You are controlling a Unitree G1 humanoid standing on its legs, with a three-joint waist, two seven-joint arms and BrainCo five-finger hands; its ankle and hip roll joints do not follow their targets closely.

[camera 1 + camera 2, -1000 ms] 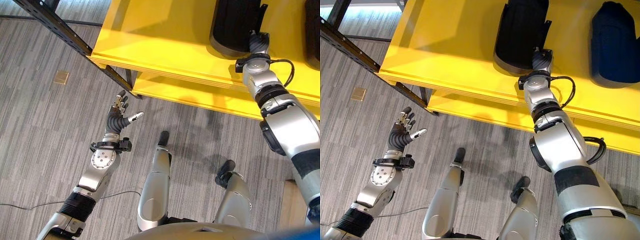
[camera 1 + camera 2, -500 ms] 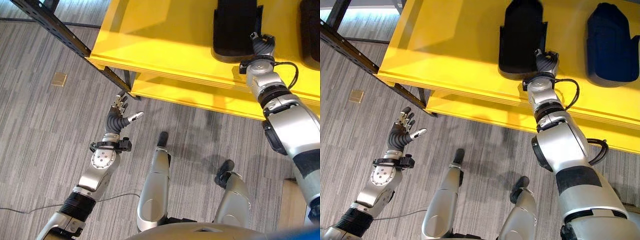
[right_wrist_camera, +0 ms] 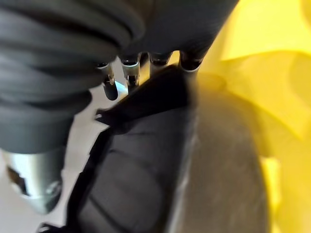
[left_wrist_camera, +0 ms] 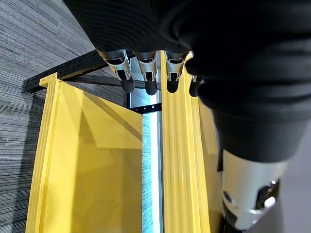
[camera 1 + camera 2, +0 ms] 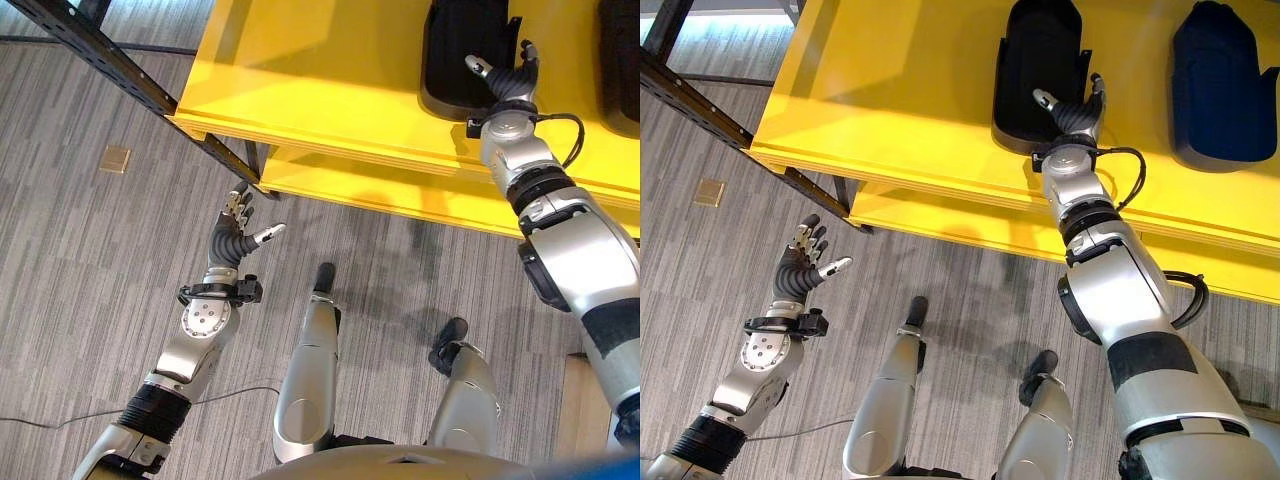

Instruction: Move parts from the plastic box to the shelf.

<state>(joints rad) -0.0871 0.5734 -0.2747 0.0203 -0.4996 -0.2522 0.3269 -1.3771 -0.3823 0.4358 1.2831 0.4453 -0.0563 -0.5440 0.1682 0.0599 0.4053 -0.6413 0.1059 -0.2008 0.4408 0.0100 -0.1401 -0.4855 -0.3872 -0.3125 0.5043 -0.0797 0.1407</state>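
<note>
A black moulded part point(image 5: 462, 45) lies on the upper yellow shelf point(image 5: 330, 60), also seen close up as a black part point(image 3: 136, 179). My right hand point(image 5: 508, 84) rests at the part's near right corner, open, fingers straight and thumb spread over the part's edge. It holds nothing. A second dark blue part point(image 5: 1222, 85) lies further right on the same shelf. My left hand point(image 5: 234, 238) hangs open over the grey floor, left of the shelf's corner, with straight fingers point(image 4: 146, 77) and nothing in it.
A black perforated rack beam point(image 5: 110, 65) runs diagonally past the shelf's left corner. A lower yellow shelf point(image 5: 400, 190) juts out below the upper one. A small tan plate point(image 5: 113, 158) is set in the carpet floor at left.
My right hand has let go of the black part: its fingers straightened and the thumb spread. The part has stayed in about the same place on the shelf. The left hand has stayed still.
</note>
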